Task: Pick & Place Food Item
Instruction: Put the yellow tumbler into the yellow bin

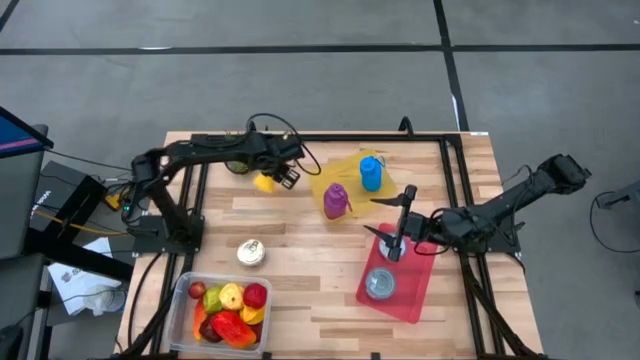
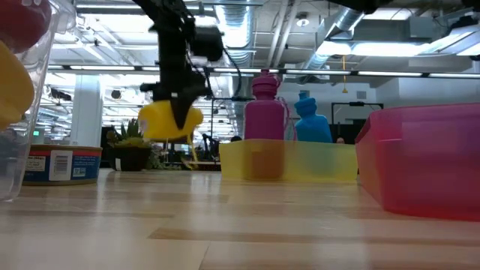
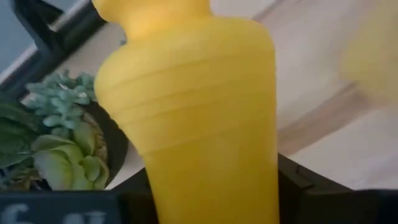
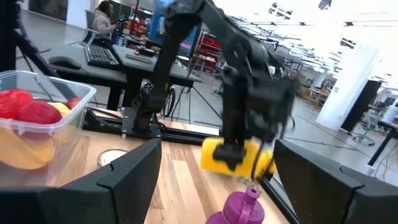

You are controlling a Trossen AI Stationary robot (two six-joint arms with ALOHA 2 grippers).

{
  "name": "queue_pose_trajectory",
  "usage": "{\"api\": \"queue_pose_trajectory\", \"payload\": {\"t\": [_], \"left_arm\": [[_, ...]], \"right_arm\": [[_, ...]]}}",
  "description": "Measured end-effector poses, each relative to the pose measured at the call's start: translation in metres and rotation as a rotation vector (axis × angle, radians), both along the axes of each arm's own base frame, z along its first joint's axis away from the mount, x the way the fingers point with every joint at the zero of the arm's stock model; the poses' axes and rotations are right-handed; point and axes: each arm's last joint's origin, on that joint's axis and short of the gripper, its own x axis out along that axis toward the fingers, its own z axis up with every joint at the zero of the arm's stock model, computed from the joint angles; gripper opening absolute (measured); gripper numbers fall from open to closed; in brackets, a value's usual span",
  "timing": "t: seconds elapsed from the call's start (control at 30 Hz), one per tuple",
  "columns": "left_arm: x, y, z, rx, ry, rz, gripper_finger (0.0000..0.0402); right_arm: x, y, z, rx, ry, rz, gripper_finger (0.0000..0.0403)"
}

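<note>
A yellow ridged toy food item [image 2: 169, 122] hangs clear of the table at the far left-centre, with my left gripper [image 1: 284, 176] shut on it. It fills the left wrist view [image 3: 186, 112]. Right of it, a yellow tray [image 1: 352, 170] holds a purple bottle [image 1: 336, 200] and a blue bottle [image 1: 371, 173]. My right gripper [image 1: 398, 243] stands open and level over the far end of a red tray [image 1: 410, 300], touching nothing. My left gripper pinches the yellow food item between its two fingers, across its middle [image 4: 214, 155]. The fingers [image 2: 180, 105] come from above, slanting down. The item hangs below them, lifted clear of the wooden table top.
A clear tub [image 1: 222, 310] of toy fruit stands at the near left. A tin can [image 1: 250, 252] stands left of centre, and two more cans stand in the red tray. A small potted plant [image 1: 238, 165] sits just behind the left gripper.
</note>
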Motion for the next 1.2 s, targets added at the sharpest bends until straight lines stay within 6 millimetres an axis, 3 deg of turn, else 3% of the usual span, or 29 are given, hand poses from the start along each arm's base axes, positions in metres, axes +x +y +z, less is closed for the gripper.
{"api": "queue_pose_trajectory", "payload": {"t": [0.23, 0.4, 0.5, 0.6, 0.8, 1.0, 1.2], "left_arm": [[-0.014, -0.022, 0.054, 0.184, -0.154, -0.050, 0.0144], [-0.013, -0.051, 0.088, 0.374, -0.296, -0.234, 0.0143], [-0.014, -0.068, 0.096, 0.468, -0.422, -0.362, 0.0143], [-0.020, -0.078, 0.091, 0.537, -0.506, -0.442, 0.0143], [-0.038, -0.078, 0.060, 0.639, -0.613, -0.489, 0.0143], [-0.052, -0.080, 0.040, 0.718, -0.679, -0.591, 0.0143], [-0.057, -0.071, 0.026, 0.721, -0.711, -0.614, 0.0143]], "right_arm": [[0.005, -0.014, 0.001, 0.067, -0.030, -0.062, 0.0301], [0.010, -0.027, 0.006, 0.059, -0.083, -0.014, 0.0301], [0.014, -0.041, 0.013, 0.046, -0.112, 0.000, 0.0301], [0.023, -0.058, 0.031, 0.033, -0.084, -0.001, 0.0301], [0.046, -0.103, 0.080, 0.085, 0.090, 0.042, 0.0301], [0.077, -0.162, 0.128, 0.171, 0.264, 0.075, 0.0301], [0.125, -0.221, 0.143, 0.307, 0.476, 0.125, 0.0301]]}}
